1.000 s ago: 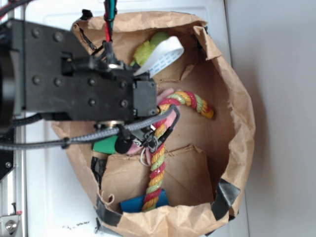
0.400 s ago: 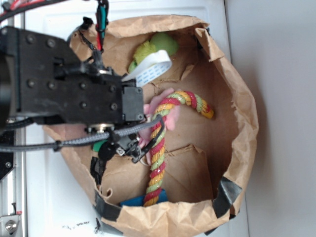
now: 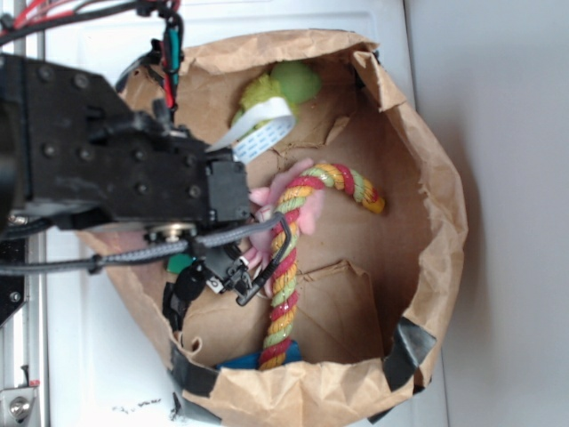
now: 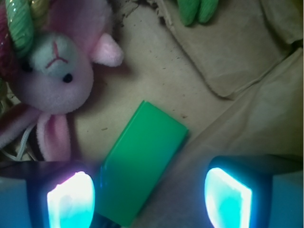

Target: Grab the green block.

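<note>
Our gripper (image 4: 149, 192) hangs with its 2 fingers spread apart, holding nothing. The green block (image 4: 142, 159) lies flat on the bag floor just beside the pink plush rabbit (image 4: 59, 71), its long axis running diagonally between our fingers, nearer the left one.

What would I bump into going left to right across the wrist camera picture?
Pink plush bunny → green block → fuzzy green plush toy at the top, all lying on brown paper.
</note>
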Tool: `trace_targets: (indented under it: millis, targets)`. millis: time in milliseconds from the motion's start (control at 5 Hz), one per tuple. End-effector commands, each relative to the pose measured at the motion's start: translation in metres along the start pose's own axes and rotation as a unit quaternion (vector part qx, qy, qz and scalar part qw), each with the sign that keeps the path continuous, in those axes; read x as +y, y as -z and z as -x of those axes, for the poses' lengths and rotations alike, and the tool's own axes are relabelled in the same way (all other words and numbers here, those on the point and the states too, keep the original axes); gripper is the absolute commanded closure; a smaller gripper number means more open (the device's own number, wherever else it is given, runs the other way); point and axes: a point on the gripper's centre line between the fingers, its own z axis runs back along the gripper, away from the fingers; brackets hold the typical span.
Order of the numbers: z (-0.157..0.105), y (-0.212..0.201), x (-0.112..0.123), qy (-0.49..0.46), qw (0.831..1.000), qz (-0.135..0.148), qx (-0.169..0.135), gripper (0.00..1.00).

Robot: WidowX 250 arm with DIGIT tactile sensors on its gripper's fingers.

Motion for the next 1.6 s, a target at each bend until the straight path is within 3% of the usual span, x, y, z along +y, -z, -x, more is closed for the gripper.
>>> trace_targets:
  millis: [0,1000,1400]
  targets:
    - [-0.022,0.0,0.005,-0.026,0.999,0.043,-0.008,0.0]
    - [-0.008,0.038,0.012,-0.009,1.0,-0.014,0.004,0.0]
    - [-0.002,0.037,0.012,0.009,1.0,-0.008,0.011,0.0]
